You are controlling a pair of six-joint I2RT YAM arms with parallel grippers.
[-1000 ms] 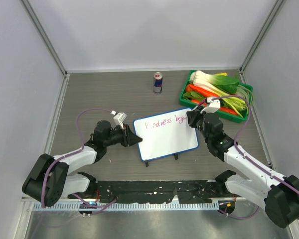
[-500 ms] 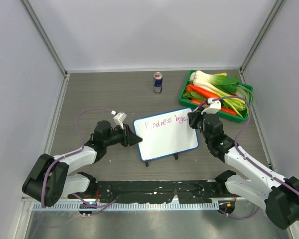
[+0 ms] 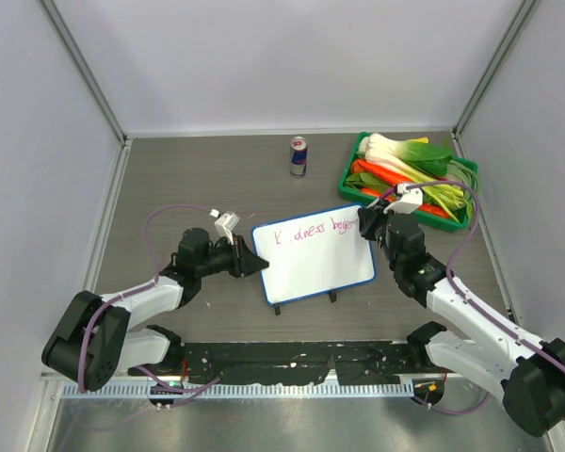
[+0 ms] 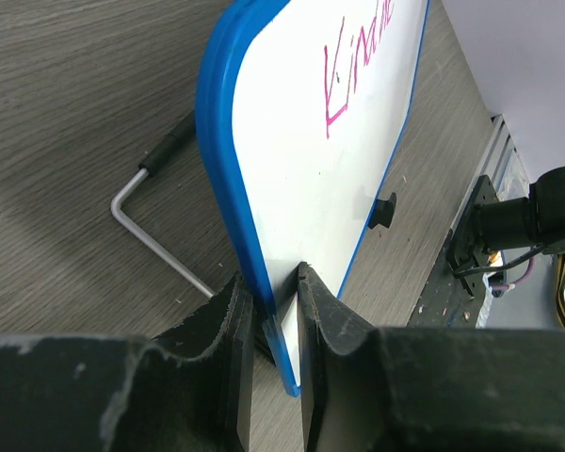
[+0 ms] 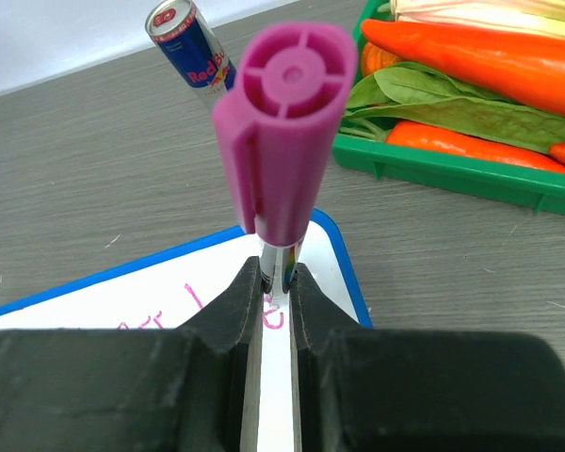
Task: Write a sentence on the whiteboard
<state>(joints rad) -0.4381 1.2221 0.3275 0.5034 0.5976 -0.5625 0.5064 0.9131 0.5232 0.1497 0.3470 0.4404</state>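
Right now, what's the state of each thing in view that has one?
whiteboard, propped tilted, left edge clamped
sentence, one pink line across the top
marker, gripped, tip down at the board's top right corner
left end effector, shut on whiteboard
right end effector, shut on marker
can, upright, standing apart
green tray, full of vegetables

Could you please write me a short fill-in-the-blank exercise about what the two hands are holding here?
The left hand grips the whiteboard by its ____ rim.
The right hand is shut on a magenta ____.
The vegetables lie in a ____ tray.
The can on the table stands ____.
Missing words: blue; marker; green; upright.
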